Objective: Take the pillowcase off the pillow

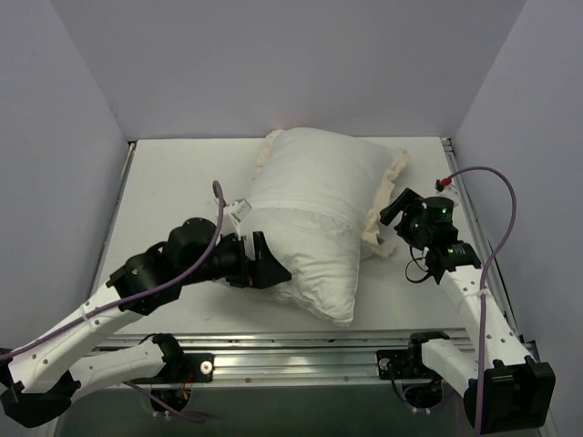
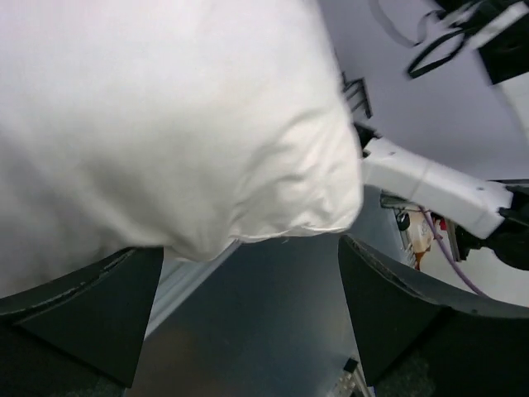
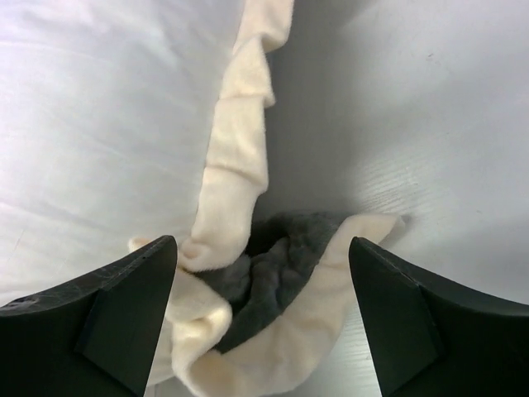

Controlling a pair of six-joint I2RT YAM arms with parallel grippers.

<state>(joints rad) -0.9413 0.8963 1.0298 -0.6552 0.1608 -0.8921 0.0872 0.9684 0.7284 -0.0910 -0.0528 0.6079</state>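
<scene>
Gaping empty, left jaws frame the pillow (image 2: 165, 124), right jaws the pillowcase (image 3: 240, 165).

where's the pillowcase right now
In the top view, the grey-and-cream frilled fabric pillowcase peeks out along the right edge of the plump white pillow, just left of the right gripper, whose open jaws frame its ruffled corner.
</scene>
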